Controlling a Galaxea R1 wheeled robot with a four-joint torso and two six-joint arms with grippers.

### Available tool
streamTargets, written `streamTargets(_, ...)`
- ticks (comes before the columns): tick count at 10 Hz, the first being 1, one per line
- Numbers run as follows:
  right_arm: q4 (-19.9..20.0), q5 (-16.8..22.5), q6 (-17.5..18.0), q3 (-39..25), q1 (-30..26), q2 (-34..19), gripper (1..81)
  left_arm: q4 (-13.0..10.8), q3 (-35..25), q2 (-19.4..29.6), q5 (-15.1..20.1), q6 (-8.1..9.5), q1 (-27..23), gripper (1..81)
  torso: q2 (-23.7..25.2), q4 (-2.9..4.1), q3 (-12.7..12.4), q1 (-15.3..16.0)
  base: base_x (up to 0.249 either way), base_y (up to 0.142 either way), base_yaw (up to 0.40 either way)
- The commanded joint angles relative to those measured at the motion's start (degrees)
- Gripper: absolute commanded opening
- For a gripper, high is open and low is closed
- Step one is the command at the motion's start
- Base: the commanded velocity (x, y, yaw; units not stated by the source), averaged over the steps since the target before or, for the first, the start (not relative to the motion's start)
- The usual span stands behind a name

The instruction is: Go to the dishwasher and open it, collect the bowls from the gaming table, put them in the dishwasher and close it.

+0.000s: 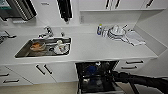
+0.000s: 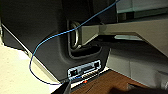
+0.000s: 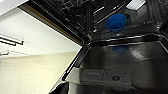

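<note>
Kitchen seen from above: a white counter (image 1: 100, 47) runs across, w/ a steel sink (image 1: 43, 47) set in at the left holding an orange item and some white dishes. A tap (image 1: 48, 31) stands behind the sink. At the back right of the counter sit a small bottle (image 1: 99, 29) and a pile of white dishes (image 1: 117, 32) beside a cloth. White cabinet doors w/ dark bar handles sit below.

The dishwasher (image 1: 96, 76) is under the counter, right of centre, its door dropped open and dark racks showing. A blue bowl (image 3: 116, 22) sits in the rack inside; in the right wrist view it lies beyond the open door's inner face. The right arm (image 1: 140, 80) reaches in from the right toward the dishwasher.

Tool state: can't tell for either arm.
</note>
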State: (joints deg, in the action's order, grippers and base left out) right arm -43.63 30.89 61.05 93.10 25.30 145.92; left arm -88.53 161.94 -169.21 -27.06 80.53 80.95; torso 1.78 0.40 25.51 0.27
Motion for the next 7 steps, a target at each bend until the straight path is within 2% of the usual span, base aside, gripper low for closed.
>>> streamTargets(1,1.8,5.5,-0.8,-13.7,3.2,-13.6,81.1,1.4,0.3,0.7,1.6,-0.55,-0.3,81.1,0.0,0.00,0.0,0.0,0.000,0.000,0.000)
streamTargets(3,2.2,4.9,-3.9,-15.9,11.0,-17.3,81.1,6.0,1.1,1.3,1.7,-0.47,-0.4,81.1,0.0,0.00,0.0,0.0,0.000,0.000,0.000)
streamTargets(4,2.2,4.2,-4.6,-15.9,14.0,-18.1,81.1,7.1,1.5,1.3,1.7,-0.55,-0.4,81.1,0.0,0.00,0.0,0.0,0.000,0.000,0.000)
streamTargets(6,2.2,1.5,-6.8,-15.6,19.7,-18.9,81.1,7.2,1.5,2.0,1.7,-0.46,0.0,81.1,0.0,0.00,0.0,0.0,0.000,0.000,0.000)
streamTargets(7,2.2,-2.5,-7.1,-14.6,22.9,-19.3,81.1,7.3,1.5,2.5,1.7,-0.46,0.0,81.1,0.0,0.00,0.0,0.0,0.000,0.000,0.000)
